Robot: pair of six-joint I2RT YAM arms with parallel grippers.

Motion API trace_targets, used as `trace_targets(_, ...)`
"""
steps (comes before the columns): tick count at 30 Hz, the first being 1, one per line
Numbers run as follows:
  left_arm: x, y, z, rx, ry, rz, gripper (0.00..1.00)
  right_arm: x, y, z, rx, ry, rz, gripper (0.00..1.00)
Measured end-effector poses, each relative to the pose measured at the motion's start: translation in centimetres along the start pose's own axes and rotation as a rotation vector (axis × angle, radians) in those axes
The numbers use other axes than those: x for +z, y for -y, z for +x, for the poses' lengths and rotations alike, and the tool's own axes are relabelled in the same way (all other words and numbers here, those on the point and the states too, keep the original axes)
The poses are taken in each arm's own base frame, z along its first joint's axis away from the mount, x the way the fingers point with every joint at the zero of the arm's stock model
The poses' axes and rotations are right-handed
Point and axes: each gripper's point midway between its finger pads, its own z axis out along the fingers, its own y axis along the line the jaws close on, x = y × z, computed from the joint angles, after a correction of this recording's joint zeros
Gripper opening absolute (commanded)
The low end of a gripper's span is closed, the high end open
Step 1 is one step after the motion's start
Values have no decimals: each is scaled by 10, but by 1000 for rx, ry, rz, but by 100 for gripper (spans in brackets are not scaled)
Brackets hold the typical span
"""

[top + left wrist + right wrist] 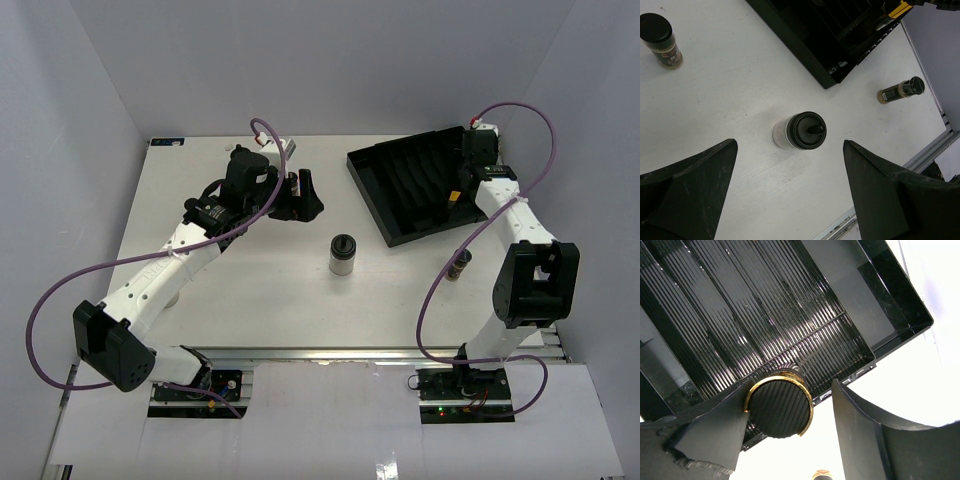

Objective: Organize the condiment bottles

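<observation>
White worktop [250,275], grey walls. Early going, I judge: only the yellow jar [780,412] is over the black tray [400,170] at the far right corner, between the parted fingers of the right gripper [790,386] (touching just one). The whitish jar [343,255] stands mid-table before the wide-open left gripper [790,144]. A brown jar [459,265] near the right edge and a dark jar [660,42] are still loose.

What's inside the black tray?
One black-capped jar with a yellow rim, by the tray wall, between the right fingers. No other jar shows in the visible slots; the right arm covers part.
</observation>
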Motion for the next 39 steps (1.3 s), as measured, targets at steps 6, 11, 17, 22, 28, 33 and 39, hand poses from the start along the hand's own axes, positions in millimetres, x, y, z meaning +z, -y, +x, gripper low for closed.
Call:
trace_targets(6, 0, 0, 0, 1, 0, -1, 98, -2, -1, 2, -7, -13, -9, 86)
trace_targets(11, 0, -3, 0, 1, 1, -19, 98, -14, -4, -11, -7, -14, -33, 90)
trace_targets(17, -4, -9, -9, -1, 23, -63, 98, -55, -22, -35, -24, 55, -146, 95)
trace_targets(22, -7, -26, -11, -58, 36, -115, 98, -121, -101, -37, -178, 134, -421, 93)
trace_targets(28, -22, -41, -13, -120, 62, -173, 98, -183, -206, 14, -396, 106, -771, 90)
trace_targets(33, -49, -39, -20, -140, 126, -188, 98, -193, -252, 61, -521, 36, -910, 90)
trace_targets(39, -80, -35, -35, -140, 210, -194, 98, -162, -272, 108, -611, -83, -898, 90)
